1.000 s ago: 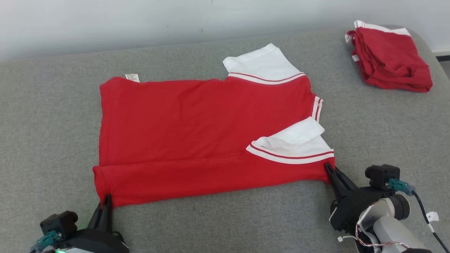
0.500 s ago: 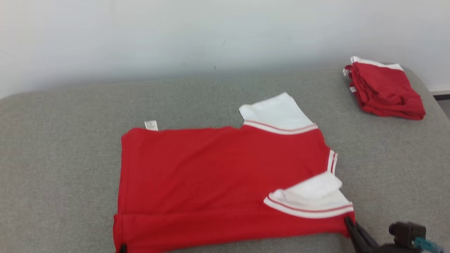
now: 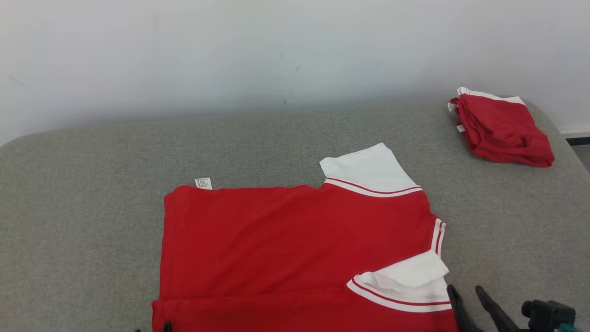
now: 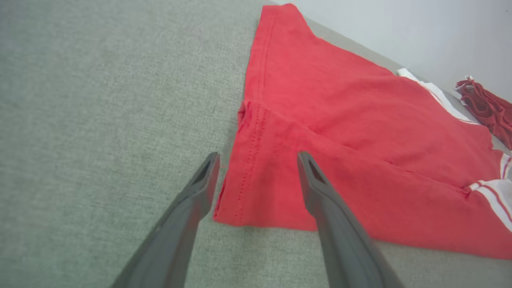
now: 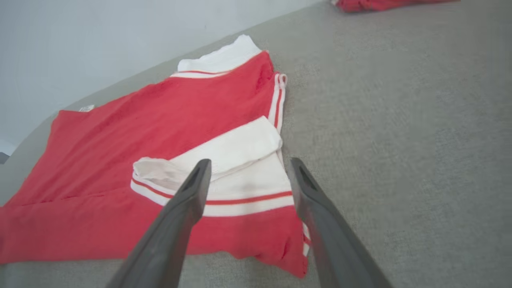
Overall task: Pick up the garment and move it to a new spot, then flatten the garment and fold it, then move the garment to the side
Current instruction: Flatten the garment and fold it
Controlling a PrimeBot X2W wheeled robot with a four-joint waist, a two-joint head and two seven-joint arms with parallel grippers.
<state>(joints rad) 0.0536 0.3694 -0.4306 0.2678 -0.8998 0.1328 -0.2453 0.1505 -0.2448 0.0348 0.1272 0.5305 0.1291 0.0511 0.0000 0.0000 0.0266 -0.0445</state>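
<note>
Garment [image 3: 295, 240] lay flat on the grey surface [image 3: 83, 207], with its near edge folded over into a narrow band.

Left gripper [image 4: 258, 156] stood wide open and held nothing. One finger was over bare surface and the other over red cloth, with the garment's hem corner between them. Whether either finger touched the cloth could not be told.

Right gripper [image 5: 250, 161] also stood wide open and empty. Its fingers were spread above the garment's near corner, just beside the near sleeve [image 5: 240, 140].

The garment was red knit cloth with a double-stitched hem. Both sleeves were white, each joined to the body by a white band with a red stripe. The near sleeve was turned back and crumpled on itself. The far sleeve [image 3: 364, 168] lay smooth. A small white label [image 3: 203, 183] projected from the far edge.

The surface was a coarse woven textile with rounded corners. A folded red-and-white pile [image 3: 502, 131] lay at its far right corner, well apart from the garment. A pale wall [image 3: 230, 55] stood behind.
</note>
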